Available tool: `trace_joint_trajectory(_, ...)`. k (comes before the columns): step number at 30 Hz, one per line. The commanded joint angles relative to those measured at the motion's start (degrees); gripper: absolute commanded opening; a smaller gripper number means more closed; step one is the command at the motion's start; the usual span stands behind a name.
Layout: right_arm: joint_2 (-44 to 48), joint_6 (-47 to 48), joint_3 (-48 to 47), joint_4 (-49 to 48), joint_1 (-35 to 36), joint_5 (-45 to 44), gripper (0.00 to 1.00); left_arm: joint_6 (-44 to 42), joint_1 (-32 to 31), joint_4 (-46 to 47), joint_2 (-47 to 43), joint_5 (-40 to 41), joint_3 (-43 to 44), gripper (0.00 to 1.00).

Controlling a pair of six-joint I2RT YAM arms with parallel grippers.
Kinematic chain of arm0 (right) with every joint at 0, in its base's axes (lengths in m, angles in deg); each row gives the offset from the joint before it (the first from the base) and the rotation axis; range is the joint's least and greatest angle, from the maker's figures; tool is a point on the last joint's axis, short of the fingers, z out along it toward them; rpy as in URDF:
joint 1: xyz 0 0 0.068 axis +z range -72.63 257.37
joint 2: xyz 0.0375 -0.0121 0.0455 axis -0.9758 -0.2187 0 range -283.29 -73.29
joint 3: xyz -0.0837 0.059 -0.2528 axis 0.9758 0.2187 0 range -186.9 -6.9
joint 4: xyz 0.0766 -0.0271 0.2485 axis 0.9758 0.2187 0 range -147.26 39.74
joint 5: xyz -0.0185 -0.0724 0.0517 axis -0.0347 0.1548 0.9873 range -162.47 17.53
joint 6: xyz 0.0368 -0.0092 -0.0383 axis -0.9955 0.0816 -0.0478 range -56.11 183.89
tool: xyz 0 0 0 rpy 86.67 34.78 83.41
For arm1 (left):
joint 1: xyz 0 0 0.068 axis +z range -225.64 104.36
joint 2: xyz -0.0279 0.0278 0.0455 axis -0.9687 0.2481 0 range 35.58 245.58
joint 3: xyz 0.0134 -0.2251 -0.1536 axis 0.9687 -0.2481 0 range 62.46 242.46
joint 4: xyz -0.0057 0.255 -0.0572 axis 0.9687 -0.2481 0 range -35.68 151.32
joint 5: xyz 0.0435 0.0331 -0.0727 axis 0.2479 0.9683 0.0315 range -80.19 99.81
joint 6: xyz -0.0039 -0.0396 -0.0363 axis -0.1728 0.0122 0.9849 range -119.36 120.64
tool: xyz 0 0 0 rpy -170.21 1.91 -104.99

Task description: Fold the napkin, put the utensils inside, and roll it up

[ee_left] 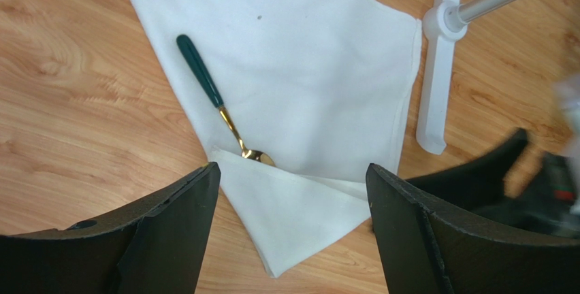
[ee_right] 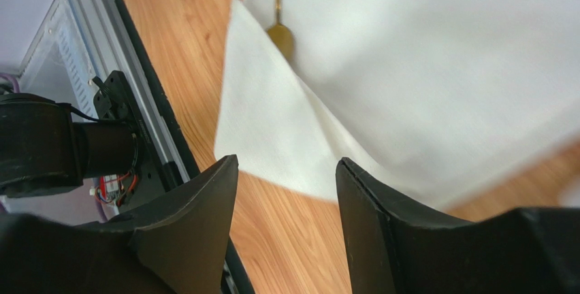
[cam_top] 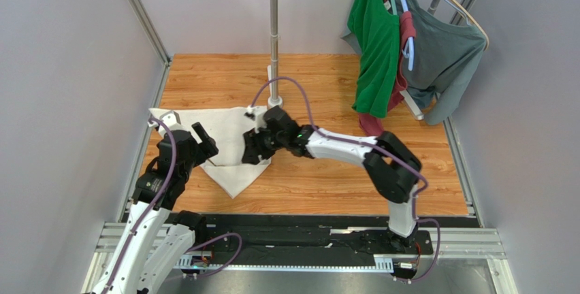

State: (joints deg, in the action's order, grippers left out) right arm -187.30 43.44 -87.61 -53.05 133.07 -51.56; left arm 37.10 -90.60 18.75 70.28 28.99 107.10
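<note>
Napkin (cam_top: 228,131) lies flat on the desk (ee_left: 82,103) as a folded white sheet, its near corner turned up into a small flap. The spoon (ee_left: 221,103) rests on the napkin close to its left edge. The spoon's long axis runs at a slant, the dark handle pointing toward the napkin's far side and the brassy bowl tucked just under the flap's fold line. The left pincer (ee_left: 293,171) hovers above the napkin's near corner with its jaws spread wide and nothing between them, and the flap and the bowl sit just beyond its tips. The right pincer (ee_right: 286,160) hangs low over the same flap from the napkin's right side, jaws apart and gripping nothing. The white pole stand (ee_left: 436,90) stands just off the napkin's right edge, not touching it. Since the spoon hugs the left edge and lies roughly along it, rolling would likely start from that edge and travel across the napkin toward its right side. The left arm looks the nearer one to begin.
</note>
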Motion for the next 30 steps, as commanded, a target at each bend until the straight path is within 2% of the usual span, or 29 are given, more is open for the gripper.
trace_joint_trajectory(1,15.80,-1.61,13.59,-3.42,-6.21,-2.45,0.58,6.59,1.33,3.89,2.03,-0.64,-4.72,0.86)
trace_joint_trajectory(4,23.03,-3.19,20.04,-3.42,-11.39,-2.36,0.57,10.63,3.96,4.77,4.76,-1.07,-7.97,0.81)
trace_joint_trajectory(5,27.92,-3.37,23.28,-3.42,-13.75,-1.93,0.57,11.51,5.19,5.38,6.07,-1.77,-8.78,0.76)
trace_joint_trajectory(8,36.11,-3.46,27.78,-2.02,-17.72,-0.87,0.57,13.54,12.57,8.37,8.63,-8.00,-12.20,0.70)
trace_joint_trajectory(10,39.12,-3.02,28.85,-1.14,-19.31,0.36,0.57,15.12,16.17,9.95,10.12,-10.90,-13.87,0.69)
trace_joint_trajectory(12,41.93,-2.41,29.20,0.36,-21.24,1.15,0.57,16.08,16.45,10.57,10.83,-10.74,-14.49,0.66)
trace_joint_trajectory(14,42.82,-1.53,29.11,1.24,-22.73,2.73,0.57,16.96,16.46,11.27,12.14,-11.00,-15.11,0.64)
trace_joint_trajectory(17,43.53,-0.83,28.94,1.42,-24.23,4.31,0.57,18.20,16.54,12.33,13.73,-12.32,-16.43,0.55)
trace_joint_trajectory(30,42.91,-1.52,30.43,0.27,-26.35,7.40,0.57,20.57,16.54,11.36,13.82,-10.04,-20.38,0.57)
